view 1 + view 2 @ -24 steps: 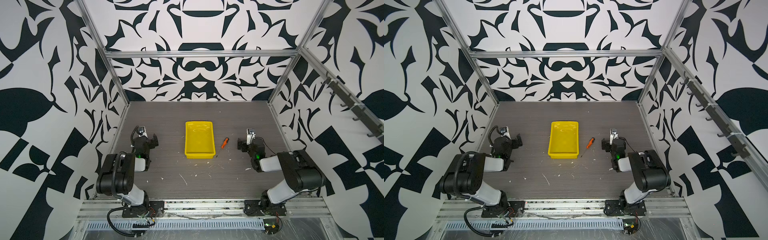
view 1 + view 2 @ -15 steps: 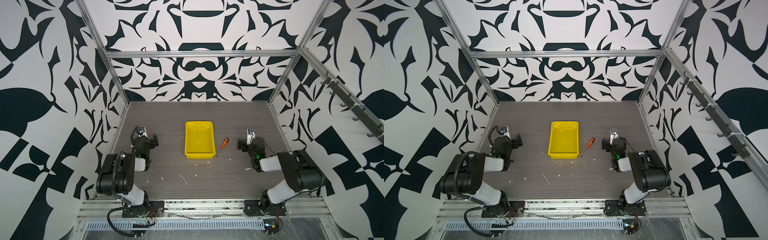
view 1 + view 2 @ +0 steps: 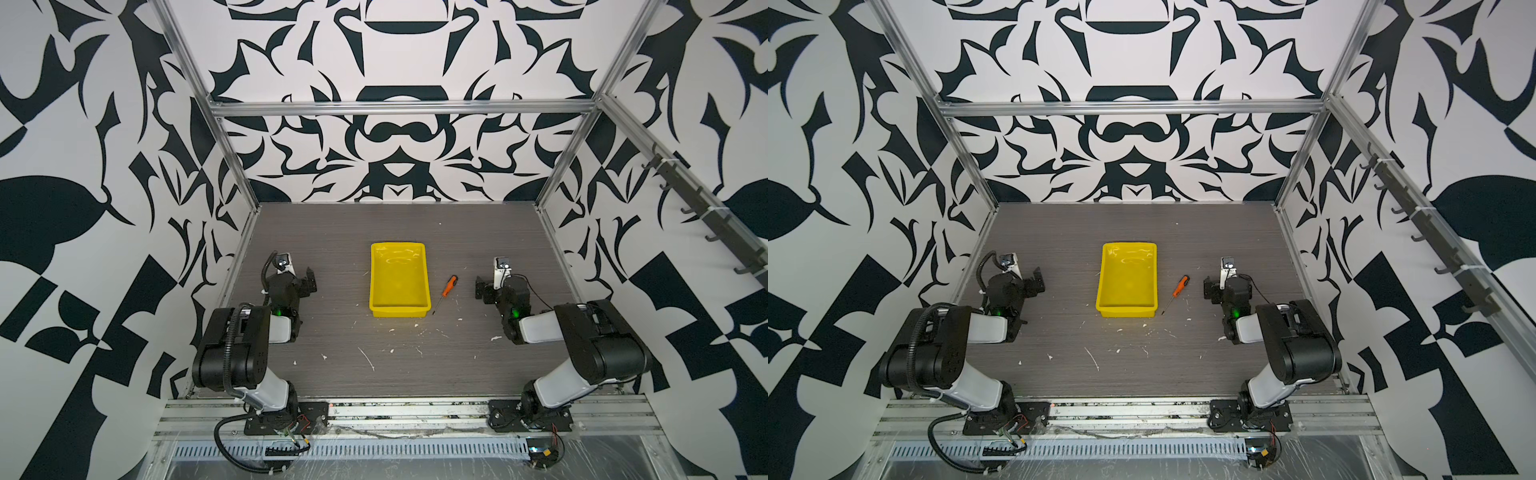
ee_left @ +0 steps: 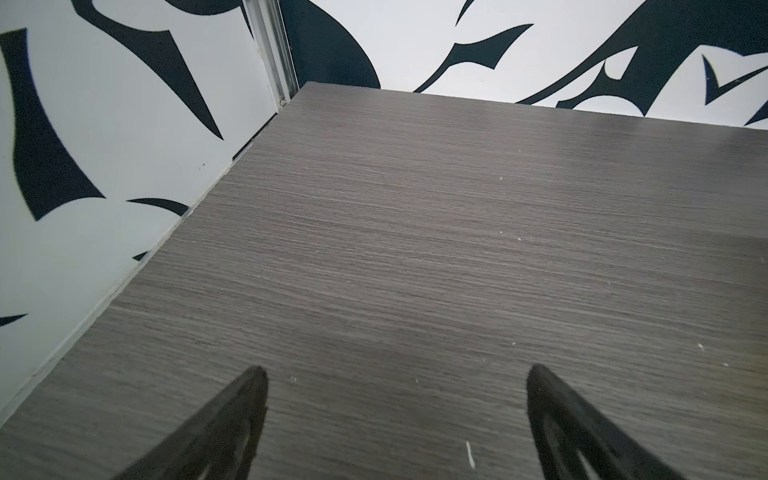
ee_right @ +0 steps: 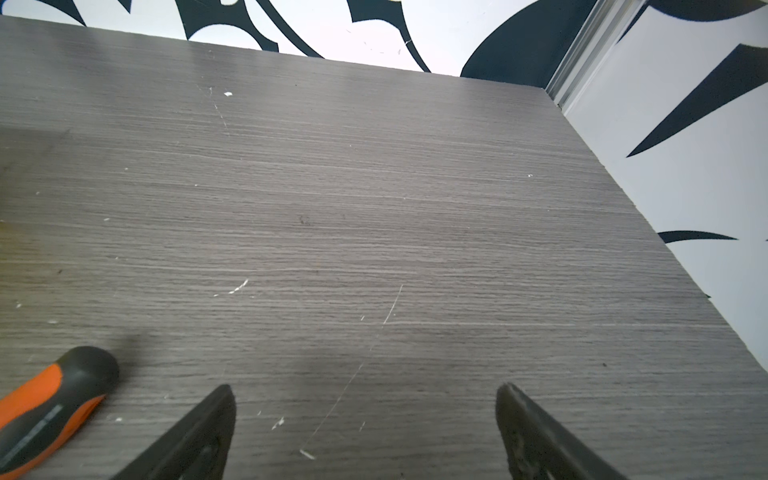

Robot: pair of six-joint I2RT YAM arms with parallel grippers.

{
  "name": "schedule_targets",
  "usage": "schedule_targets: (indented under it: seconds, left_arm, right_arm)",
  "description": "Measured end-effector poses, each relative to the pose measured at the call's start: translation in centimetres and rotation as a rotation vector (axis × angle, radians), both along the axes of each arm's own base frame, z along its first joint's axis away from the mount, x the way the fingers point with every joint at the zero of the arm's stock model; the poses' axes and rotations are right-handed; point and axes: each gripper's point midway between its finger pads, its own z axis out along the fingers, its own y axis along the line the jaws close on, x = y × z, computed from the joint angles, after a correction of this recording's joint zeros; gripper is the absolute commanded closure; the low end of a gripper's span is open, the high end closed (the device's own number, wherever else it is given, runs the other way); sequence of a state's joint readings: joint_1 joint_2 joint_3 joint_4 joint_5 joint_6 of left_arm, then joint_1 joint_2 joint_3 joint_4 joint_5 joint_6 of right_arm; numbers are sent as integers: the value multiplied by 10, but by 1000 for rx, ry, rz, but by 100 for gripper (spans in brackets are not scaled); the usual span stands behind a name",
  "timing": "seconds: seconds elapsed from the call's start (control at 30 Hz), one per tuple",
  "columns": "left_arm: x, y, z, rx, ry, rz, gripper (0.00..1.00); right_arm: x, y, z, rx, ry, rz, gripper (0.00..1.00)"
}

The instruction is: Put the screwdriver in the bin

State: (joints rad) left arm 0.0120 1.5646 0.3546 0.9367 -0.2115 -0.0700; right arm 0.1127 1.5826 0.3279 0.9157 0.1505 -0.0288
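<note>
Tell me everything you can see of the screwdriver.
The screwdriver is small and slim: plastic-looking orange handle with dark strips and a black cap, thin dark shaft. It lies flat on the grey table, right of the yellow bin, slanted, tip near the bin's front corner. Nothing grips it.

Black-and-white arms (image 3: 232,345); green lights (image 3: 277,311)

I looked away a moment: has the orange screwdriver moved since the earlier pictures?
No. The screwdriver still lies just right of the bin, with the same slant and the same gap from its rim.
</note>
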Motion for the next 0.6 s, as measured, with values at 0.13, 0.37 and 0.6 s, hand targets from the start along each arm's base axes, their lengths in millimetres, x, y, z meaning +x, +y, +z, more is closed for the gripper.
schedule_targets:
  seconds: [0.13,0.37,0.6]
  left_arm:
    - [0,0,0,0,0,0,0]
    - [0,0,0,0,0,0,0]
    - [-9,-6,4,8,-17,-31,0]
  right_arm:
    - [0,0,0,0,0,0,0]
    - [-1,-3,1,-6,-11,-18,0]
    - [-18,-9,9,-40,-72,-79,0]
